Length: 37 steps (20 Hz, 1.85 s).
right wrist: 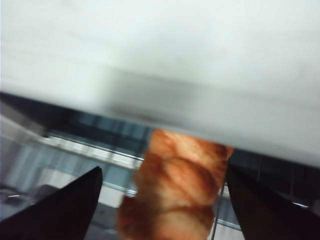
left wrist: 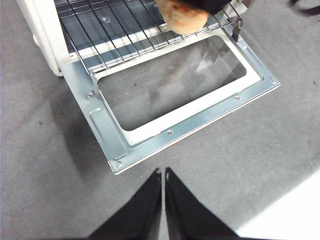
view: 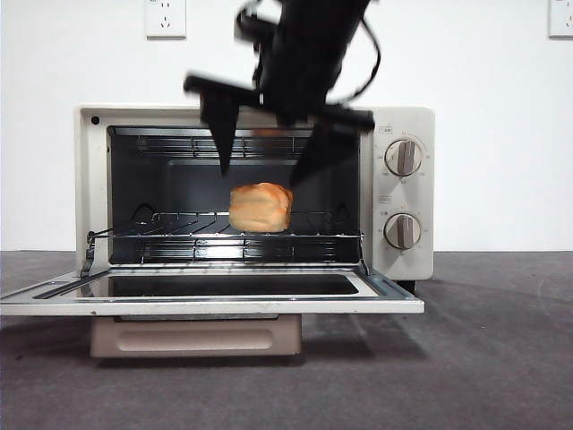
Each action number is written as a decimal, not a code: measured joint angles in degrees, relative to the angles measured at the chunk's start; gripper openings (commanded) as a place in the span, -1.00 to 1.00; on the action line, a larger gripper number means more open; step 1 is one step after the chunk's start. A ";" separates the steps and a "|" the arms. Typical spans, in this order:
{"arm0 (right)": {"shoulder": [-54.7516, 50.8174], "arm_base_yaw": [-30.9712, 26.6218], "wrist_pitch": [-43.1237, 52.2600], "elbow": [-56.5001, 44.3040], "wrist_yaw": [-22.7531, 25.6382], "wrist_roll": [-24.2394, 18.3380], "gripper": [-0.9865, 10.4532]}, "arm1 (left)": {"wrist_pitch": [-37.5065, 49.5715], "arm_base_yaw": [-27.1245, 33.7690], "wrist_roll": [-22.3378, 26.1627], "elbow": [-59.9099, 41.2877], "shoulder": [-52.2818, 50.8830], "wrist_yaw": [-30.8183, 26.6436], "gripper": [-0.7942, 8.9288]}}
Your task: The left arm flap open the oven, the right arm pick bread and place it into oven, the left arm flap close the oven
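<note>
The cream-white oven (view: 405, 121) stands with its door (view: 394, 303) folded down flat. The golden bread (view: 260, 207) sits on the wire rack (view: 179, 235) inside, near the middle. My right gripper (view: 260, 176) hangs at the oven mouth just above the bread, its jaws open and apart from it. In the right wrist view the bread (right wrist: 180, 190) lies between the open jaws of the right gripper (right wrist: 164, 170), under the blurred oven top (right wrist: 150, 60). My left gripper (left wrist: 163, 173) is shut and empty, above the grey table in front of the door (left wrist: 210, 118). The bread (left wrist: 182, 21) also shows there.
Two round knobs (view: 403, 157) are on the oven's right panel. The open door juts toward the camera over the grey table (view: 501, 358). A white wall with outlets (view: 166, 18) stands behind. A white strip (left wrist: 295, 210) lies near the left gripper.
</note>
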 measured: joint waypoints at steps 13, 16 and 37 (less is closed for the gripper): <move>-25.09 2.82 -20.83 -2.34 -6.67 -16.22 -0.14 | 5.53 0.00 -0.50 0.00 0.44 0.00 -0.81; -32.54 2.84 -19.52 -9.46 -11.28 -17.53 -0.14 | 6.88 0.00 -1.46 -0.02 1.40 0.02 -0.81; -53.35 2.78 -23.98 -21.99 -14.80 -18.45 -0.14 | 34.51 23.47 -10.03 -17.68 18.75 14.84 -0.81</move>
